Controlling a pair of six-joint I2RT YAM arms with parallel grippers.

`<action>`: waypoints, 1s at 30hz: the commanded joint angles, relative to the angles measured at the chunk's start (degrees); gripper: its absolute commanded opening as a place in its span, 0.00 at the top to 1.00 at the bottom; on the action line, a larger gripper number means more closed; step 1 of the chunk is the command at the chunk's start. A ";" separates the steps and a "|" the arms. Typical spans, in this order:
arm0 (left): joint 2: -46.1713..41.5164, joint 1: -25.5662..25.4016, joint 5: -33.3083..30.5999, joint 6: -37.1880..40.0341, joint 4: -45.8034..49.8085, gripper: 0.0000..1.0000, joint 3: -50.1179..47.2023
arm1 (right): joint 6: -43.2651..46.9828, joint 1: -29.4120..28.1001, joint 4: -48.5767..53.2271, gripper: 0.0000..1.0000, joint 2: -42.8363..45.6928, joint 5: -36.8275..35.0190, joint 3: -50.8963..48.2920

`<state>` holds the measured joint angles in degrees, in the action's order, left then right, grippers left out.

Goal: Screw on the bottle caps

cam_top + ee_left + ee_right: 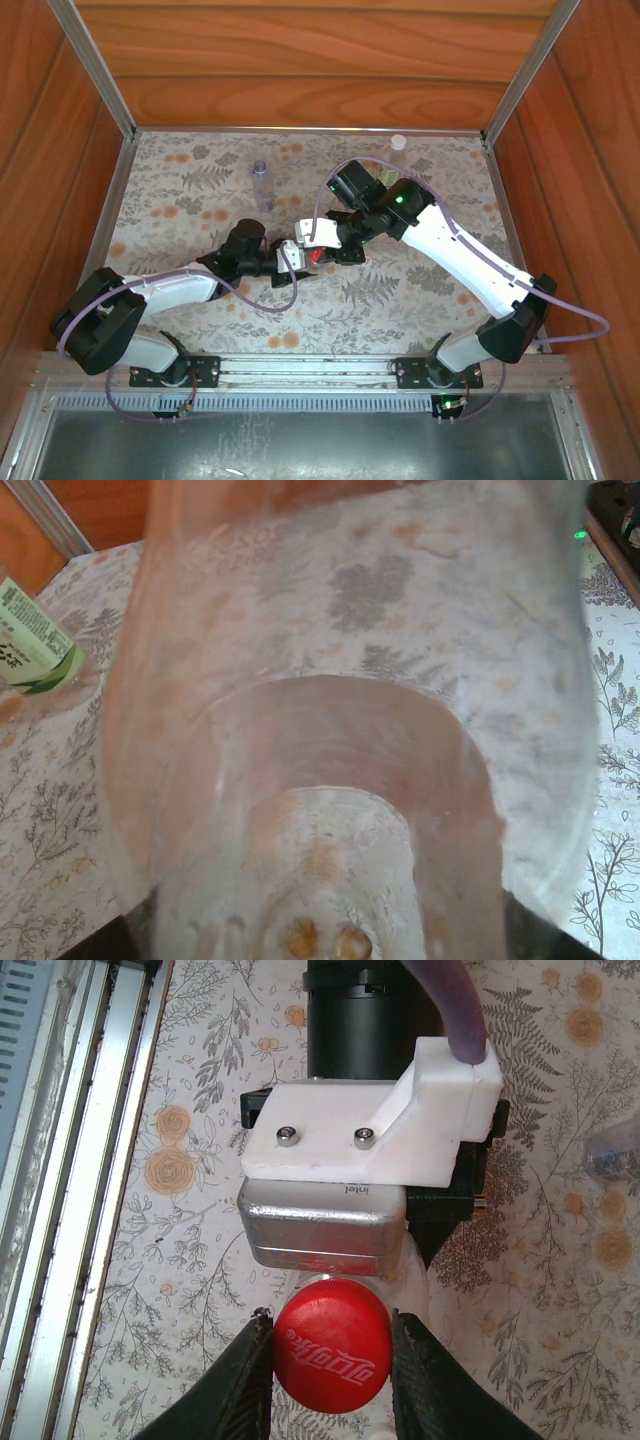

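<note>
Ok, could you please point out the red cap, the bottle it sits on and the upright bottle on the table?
red cap (332, 1355): right wrist view, centre of its top.
capped bottle (340, 740): left wrist view, its clear side wall.
upright bottle (262, 188): top external view, middle of its body.

The red cap (332, 1355) bears white script. The surface (180, 190) is pale, patterned with grey ferns and orange blooms. The green-labelled bottle (35, 640) carries dark print; the clear bottle (330, 740) shows the pattern through.
</note>
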<state>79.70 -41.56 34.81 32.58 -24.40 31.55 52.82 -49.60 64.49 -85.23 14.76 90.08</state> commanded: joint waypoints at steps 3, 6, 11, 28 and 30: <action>0.58 0.25 0.67 -0.07 7.28 0.51 -1.29 | 0.45 -0.63 1.20 0.59 -1.95 -0.12 0.79; 0.62 0.28 0.55 -0.06 7.35 0.51 -1.39 | 0.48 -0.65 1.58 0.63 -2.47 -0.66 1.27; 0.68 0.42 0.23 0.12 7.44 0.51 -1.61 | 0.14 -0.67 2.63 0.72 -3.09 -0.23 2.44; -4.38 0.05 -28.44 -6.91 4.72 0.52 0.18 | -67.39 -0.76 -0.13 1.00 -6.93 -18.67 7.96; -4.47 -0.61 -30.44 -6.61 4.30 0.52 0.34 | -75.78 -0.76 1.38 1.00 -6.99 -21.02 7.58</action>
<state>76.03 -41.76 14.06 26.98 -21.65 31.55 2.81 -50.68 62.87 -92.33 0.93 96.62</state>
